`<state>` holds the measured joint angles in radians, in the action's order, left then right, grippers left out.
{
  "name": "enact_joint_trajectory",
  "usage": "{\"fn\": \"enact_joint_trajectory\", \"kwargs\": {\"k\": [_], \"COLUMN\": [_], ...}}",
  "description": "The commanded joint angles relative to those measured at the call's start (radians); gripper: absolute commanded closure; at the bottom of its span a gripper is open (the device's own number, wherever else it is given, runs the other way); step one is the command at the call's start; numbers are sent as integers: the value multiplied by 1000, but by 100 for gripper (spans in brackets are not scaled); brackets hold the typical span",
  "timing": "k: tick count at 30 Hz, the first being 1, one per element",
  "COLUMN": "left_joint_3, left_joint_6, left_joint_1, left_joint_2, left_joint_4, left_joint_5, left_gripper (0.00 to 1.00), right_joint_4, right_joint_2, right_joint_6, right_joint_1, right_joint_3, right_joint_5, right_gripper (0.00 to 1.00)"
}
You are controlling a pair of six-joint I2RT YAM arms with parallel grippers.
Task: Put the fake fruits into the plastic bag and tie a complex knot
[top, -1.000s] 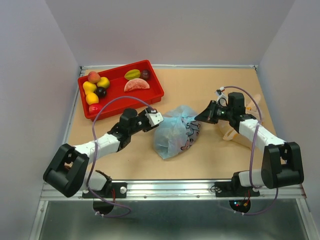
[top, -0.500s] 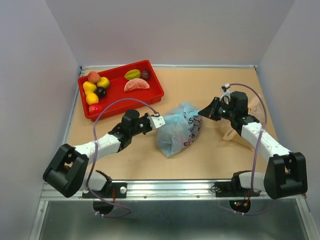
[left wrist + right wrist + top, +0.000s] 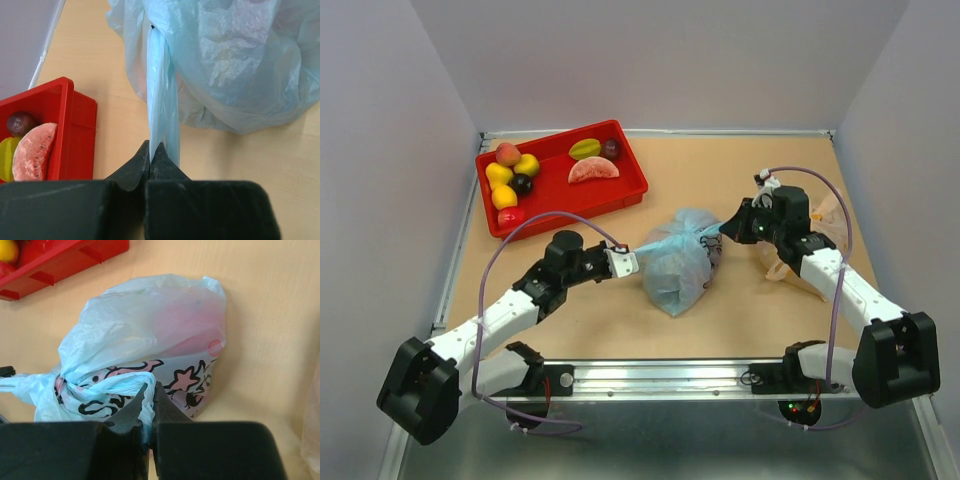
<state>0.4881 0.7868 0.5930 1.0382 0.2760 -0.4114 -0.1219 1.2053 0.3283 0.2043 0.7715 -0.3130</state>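
Observation:
The plastic bag (image 3: 678,268) lies bulging mid-table, light blue with dark print, something pink showing through its film (image 3: 175,325). My left gripper (image 3: 623,260) (image 3: 154,150) is shut on one handle strip (image 3: 161,95), which runs taut to the bag. My right gripper (image 3: 728,229) (image 3: 150,390) is shut on the other strip (image 3: 120,382). The strips meet in a twisted lump, the knot (image 3: 62,380). Several fake fruits sit in the red tray (image 3: 620,190): a peach (image 3: 507,153), a dark plum (image 3: 522,184), a melon slice (image 3: 592,171) (image 3: 32,150) and a starfruit (image 3: 584,149).
A pale orange-beige bag (image 3: 812,245) lies under and beside my right arm near the right wall. The red tray stands at the back left, close to the left arm's cable loop. White walls close in the table on three sides.
My left gripper has shut on the handle strip and drawn back toward the near left, pulling it taut. The bag has slid slightly right. The right gripper has stayed shut on its strip.

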Motion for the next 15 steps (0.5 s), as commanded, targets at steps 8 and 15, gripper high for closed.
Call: {"fn": "enact_joint_trajectory", "kwargs": {"k": [8, 15], "left_joint_3": [-62, -57], "left_joint_6": [166, 226], "left_joint_1": [-193, -234], "left_joint_2": [-145, -126], "left_joint_4": [-351, -383], "left_joint_5": [45, 33], "left_gripper": [100, 100], "right_joint_4": [19, 21], "right_joint_2": [-1, 20], "right_joint_6": [-199, -244], "right_joint_1": [-200, -301], "right_joint_3": [43, 29], "right_joint_5": [350, 322], "right_gripper": [100, 100]}}
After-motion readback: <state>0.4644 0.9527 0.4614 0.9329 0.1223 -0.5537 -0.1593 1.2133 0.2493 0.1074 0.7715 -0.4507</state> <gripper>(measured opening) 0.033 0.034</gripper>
